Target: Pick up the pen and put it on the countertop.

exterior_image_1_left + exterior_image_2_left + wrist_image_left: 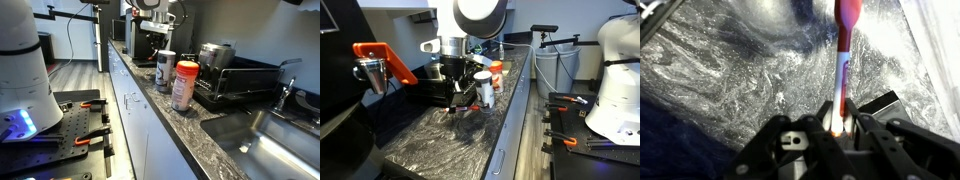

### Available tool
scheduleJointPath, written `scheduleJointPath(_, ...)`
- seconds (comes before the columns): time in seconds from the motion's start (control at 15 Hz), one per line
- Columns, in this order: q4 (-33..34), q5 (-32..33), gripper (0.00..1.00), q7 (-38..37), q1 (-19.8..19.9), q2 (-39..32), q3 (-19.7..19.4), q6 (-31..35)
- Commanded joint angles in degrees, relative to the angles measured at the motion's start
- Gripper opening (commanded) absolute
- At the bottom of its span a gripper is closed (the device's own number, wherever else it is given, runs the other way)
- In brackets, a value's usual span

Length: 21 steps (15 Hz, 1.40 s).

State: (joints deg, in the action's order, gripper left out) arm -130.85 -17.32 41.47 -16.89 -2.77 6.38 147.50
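1. You're in the placing step. The fingers [824, 118] pinch the pen [845, 60] by one end. The pen is off the table [440, 140] or barely on it, in hand just beside the can [484, 90].
2. Next move, my read: ease down onto bare stone beside the can, spread the fingers, then lift straight clear. The pen is round and may roll, so release low.
3. The wrist view shows the grip and the red-and-white pen, but it can't tell you whether the tip touches.
4. An exterior view shows the arm [451, 45] low beside the can. The far one shows the can [165, 70]; the pen is small but its red end can be seen there.
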Motion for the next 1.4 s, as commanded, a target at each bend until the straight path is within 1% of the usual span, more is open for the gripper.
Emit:
scheduleJointPath(0.0, 3.51, 6.18, 0.04, -4.91, 1.94, -3.54, 3.18, -1.28)
scheduleJointPath(0.33, 5.26, 15.21, 0.04, -13.07, 1.86, -6.77, 5.18, -0.15)
scheduleJointPath(0.53, 6.25, 22.17, 0.04, -18.75, 1.63, -8.23, 4.95, -0.86)
scheduleJointPath(0.73, 6.86, 26.59, 0.04, -22.59, 1.47, -9.79, 4.84, -1.13)
scheduleJointPath(0.87, 7.27, 28.38, 0.04, -24.03, 1.37, -10.95, 4.93, -1.06)
scheduleJointPath(1.0, 7.64, 29.16, 0.04, -23.92, 1.44, -12.33, 5.19, -0.78)
scheduleJointPath(1.33, 8.42, 27.79, 0.04, -21.42, 2.35, -15.62, 6.46, 0.60)
